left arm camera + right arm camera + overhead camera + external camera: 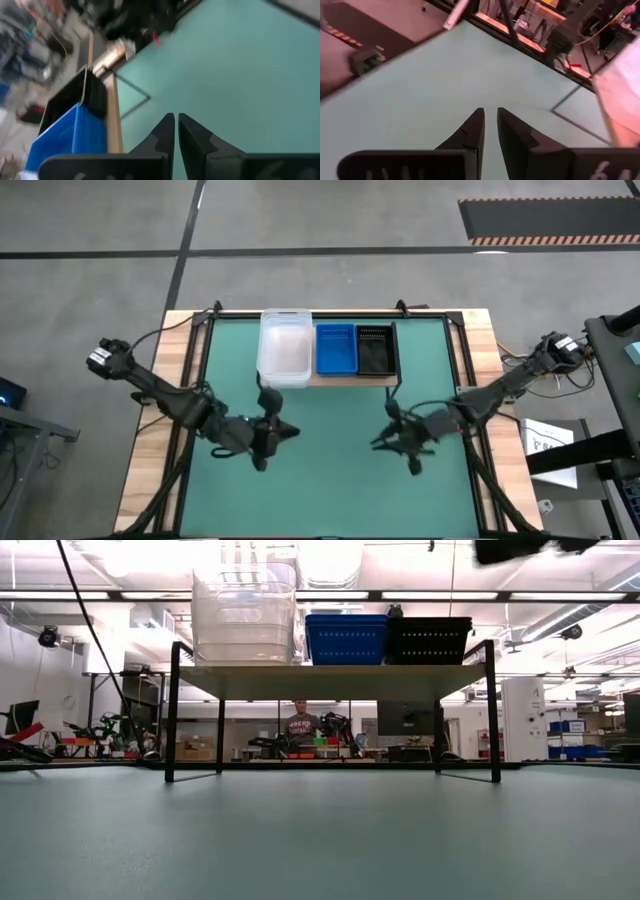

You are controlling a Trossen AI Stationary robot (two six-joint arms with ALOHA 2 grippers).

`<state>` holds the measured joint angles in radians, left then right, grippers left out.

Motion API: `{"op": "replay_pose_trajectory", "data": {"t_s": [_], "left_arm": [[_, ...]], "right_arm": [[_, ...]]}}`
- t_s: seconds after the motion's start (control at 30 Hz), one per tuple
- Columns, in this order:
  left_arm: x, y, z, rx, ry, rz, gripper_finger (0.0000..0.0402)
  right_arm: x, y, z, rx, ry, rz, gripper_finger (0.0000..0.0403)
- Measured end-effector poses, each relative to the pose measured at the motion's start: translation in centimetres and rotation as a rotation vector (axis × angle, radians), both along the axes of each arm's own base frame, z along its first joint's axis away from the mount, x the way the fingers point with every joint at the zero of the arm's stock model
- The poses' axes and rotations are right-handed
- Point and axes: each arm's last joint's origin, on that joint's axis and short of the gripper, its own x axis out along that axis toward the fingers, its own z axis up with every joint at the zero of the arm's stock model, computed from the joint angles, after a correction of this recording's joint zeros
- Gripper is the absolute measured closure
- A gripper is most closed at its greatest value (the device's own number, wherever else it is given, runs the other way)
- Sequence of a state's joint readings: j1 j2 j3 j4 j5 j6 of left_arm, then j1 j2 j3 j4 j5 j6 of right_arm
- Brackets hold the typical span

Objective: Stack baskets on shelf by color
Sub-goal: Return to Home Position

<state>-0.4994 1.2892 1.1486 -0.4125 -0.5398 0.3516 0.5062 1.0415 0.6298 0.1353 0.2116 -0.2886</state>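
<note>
The near half of the green bench (330,495) lay smooth and open, framed left and right by a pale wood border (148,460). Over its middle the left pincer (292,430) hung clenched on nothing, its dark jointed arm bent in from the left. The right pincer (378,444) mirrored it, fingers drawn nearly together, grasping nothing. Free room separated both from the shelf (330,668) at the far edge, a light board on thin black legs. On it, left to right, stood the see-through tubs (284,350), stacked tallest, then the perforated blue baskets (336,348), then the black mesh baskets (375,347).
</note>
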Motion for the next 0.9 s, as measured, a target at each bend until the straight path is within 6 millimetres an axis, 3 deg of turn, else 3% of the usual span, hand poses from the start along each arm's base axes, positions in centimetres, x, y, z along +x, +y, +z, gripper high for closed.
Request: {"op": "replay_pose_trajectory", "data": {"t_s": [0.1, 0.27, 0.53, 0.7, 0.9], "left_arm": [[-0.8, 0.4, -2.6, -0.019, -0.120, -0.042, 0.0394], [-2.9, 4.1, -5.6, -0.080, -0.272, -0.082, 0.0394], [-8.6, 8.8, -6.1, -0.141, -0.427, -0.041, 0.0394], [-11.6, 9.6, -7.3, -0.148, -0.489, -0.046, 0.0394], [-13.8, 10.1, -9.4, -0.161, -0.555, -0.047, 0.0394]], "right_arm": [[1.2, -3.2, -0.5, -0.021, -0.002, -0.045, 0.0370], [1.2, -7.4, -0.2, -0.106, -0.047, -0.127, 0.0392], [-1.9, -8.6, 1.6, -0.099, -0.182, -0.147, 0.0394], [-4.1, -8.9, 1.8, -0.078, -0.239, -0.157, 0.0394], [-6.4, -9.6, 1.9, -0.066, -0.283, -0.184, 0.0394]]}}
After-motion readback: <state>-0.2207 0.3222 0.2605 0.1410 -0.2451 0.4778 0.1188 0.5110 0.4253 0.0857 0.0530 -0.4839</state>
